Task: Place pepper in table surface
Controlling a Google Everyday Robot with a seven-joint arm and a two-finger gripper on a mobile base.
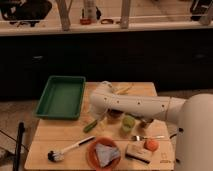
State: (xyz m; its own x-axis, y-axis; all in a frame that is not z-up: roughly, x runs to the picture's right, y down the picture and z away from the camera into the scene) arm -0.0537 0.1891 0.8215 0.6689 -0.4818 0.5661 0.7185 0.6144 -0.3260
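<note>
The pepper point(90, 125), a small slim green one, lies on the light wooden table surface point(60, 132) just in front of the green tray's near right corner. My white arm reaches in from the right across the table. My gripper point(101, 116) hangs below the rounded wrist, close above and just right of the pepper. The arm hides most of the gripper. I cannot tell whether it touches the pepper.
A big green tray point(61, 96) sits at the back left. A light green cup point(129, 122), an orange plate point(104, 154) with a grey cloth, a dish brush point(67, 150), an orange fruit point(151, 144) and a fork point(147, 137) are spread across the front.
</note>
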